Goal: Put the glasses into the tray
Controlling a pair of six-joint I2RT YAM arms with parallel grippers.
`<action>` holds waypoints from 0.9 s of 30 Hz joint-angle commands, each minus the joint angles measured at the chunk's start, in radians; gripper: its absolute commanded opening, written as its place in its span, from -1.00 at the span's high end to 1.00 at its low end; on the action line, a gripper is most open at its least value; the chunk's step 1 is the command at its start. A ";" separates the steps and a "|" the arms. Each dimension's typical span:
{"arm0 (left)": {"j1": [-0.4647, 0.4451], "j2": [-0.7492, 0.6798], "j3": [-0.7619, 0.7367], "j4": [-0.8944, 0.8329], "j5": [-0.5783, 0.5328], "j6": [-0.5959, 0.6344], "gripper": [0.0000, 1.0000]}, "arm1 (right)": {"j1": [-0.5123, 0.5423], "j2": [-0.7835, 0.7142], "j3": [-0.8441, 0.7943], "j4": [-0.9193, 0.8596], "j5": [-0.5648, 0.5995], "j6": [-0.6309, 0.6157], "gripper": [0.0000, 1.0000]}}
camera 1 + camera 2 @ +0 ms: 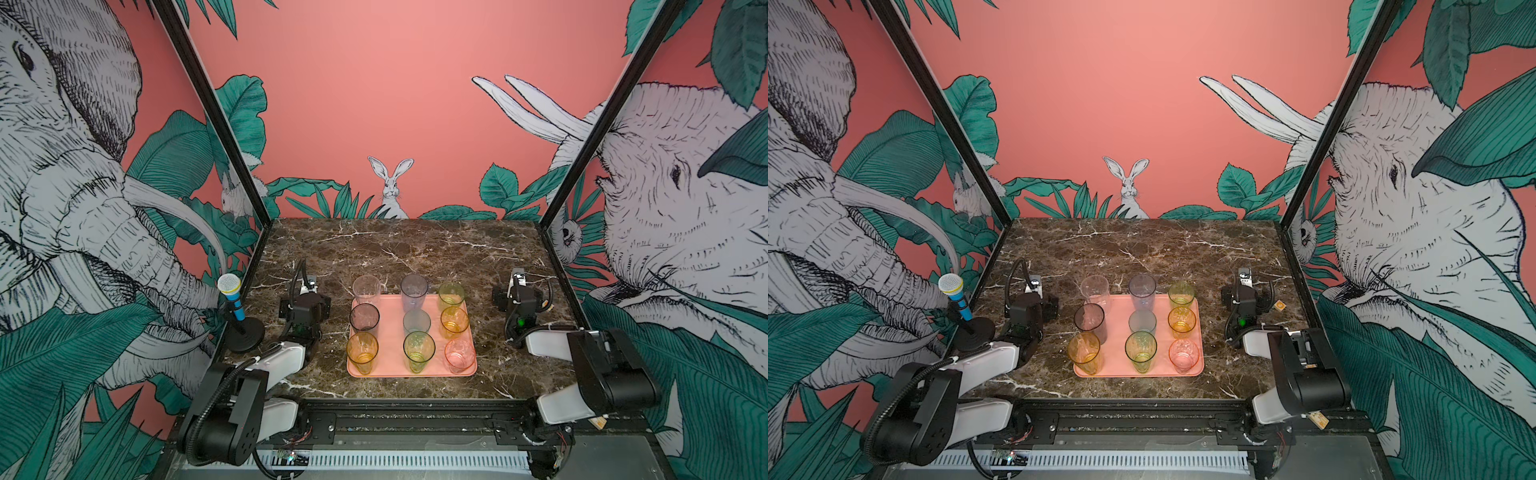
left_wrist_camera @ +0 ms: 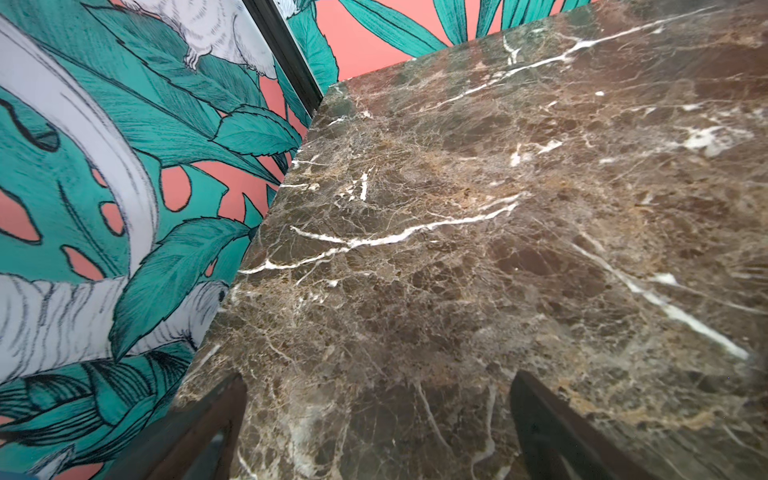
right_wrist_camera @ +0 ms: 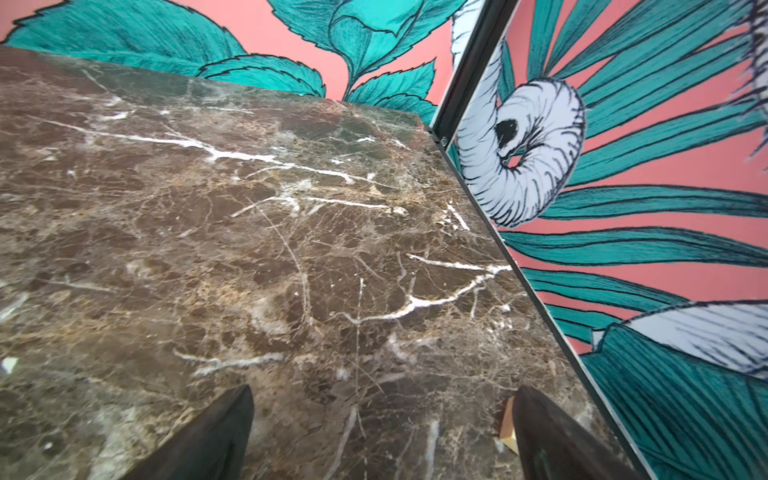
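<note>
My left gripper (image 2: 378,419) and right gripper (image 3: 382,428) both gape empty over bare marble (image 1: 415,249), flanking the tray (image 1: 390,345) between them, where all nine glasses (image 1: 419,351) stand upright in three rows.

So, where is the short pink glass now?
In both top views the short pink glass stands in the salmon-pink tray's near right corner, beside the yellow-green tumbler.
</note>
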 commanded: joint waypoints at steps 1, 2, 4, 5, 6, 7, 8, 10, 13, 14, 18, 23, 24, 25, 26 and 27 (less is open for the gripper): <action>0.011 0.020 0.014 0.118 0.028 0.009 -0.99 | -0.004 0.009 -0.007 0.100 -0.024 -0.015 -0.98; 0.013 0.031 0.015 0.135 0.035 0.014 -0.99 | -0.003 0.009 -0.006 0.095 -0.024 -0.015 -0.98; 0.014 0.049 0.011 0.181 0.053 0.027 -0.99 | -0.003 0.010 -0.008 0.099 -0.025 -0.013 -0.98; 0.014 0.057 0.007 0.202 0.062 0.032 -0.99 | -0.004 0.009 -0.011 0.105 -0.026 -0.013 -0.98; 0.015 0.064 0.005 0.216 0.068 0.034 -0.99 | -0.004 0.009 -0.014 0.109 -0.024 -0.013 -0.98; 0.017 0.070 0.007 0.226 0.073 0.037 -0.99 | -0.005 0.009 -0.023 0.125 -0.026 -0.014 -0.99; 0.019 0.076 0.007 0.234 0.082 0.039 -0.99 | -0.004 0.011 -0.033 0.147 -0.031 -0.015 -0.99; 0.025 0.087 -0.001 0.272 0.093 0.041 -0.99 | -0.004 0.023 -0.057 0.198 -0.038 -0.017 -0.99; 0.040 0.125 -0.017 0.355 0.116 0.037 -0.99 | -0.004 0.079 -0.074 0.293 -0.053 -0.032 -0.99; 0.044 0.142 -0.021 0.386 0.119 0.035 -0.99 | -0.004 0.065 -0.070 0.261 -0.051 -0.025 -0.99; 0.051 0.215 -0.018 0.453 0.141 0.038 -0.99 | -0.005 0.067 -0.065 0.261 -0.053 -0.025 -0.98; 0.061 0.240 -0.006 0.447 0.170 0.034 -0.99 | -0.007 0.068 -0.058 0.241 -0.037 -0.014 -0.98; 0.063 0.241 -0.004 0.443 0.176 0.033 -0.99 | -0.007 0.069 -0.058 0.243 -0.036 -0.015 -0.98; 0.068 0.251 -0.006 0.458 0.189 0.033 -0.99 | -0.008 0.068 -0.057 0.242 -0.036 -0.015 -0.98; 0.071 0.262 -0.006 0.470 0.200 0.033 -0.99 | -0.008 0.068 -0.058 0.242 -0.036 -0.015 -0.99; 0.076 0.280 -0.008 0.482 0.214 0.031 -0.99 | -0.007 0.068 -0.058 0.242 -0.036 -0.015 -0.98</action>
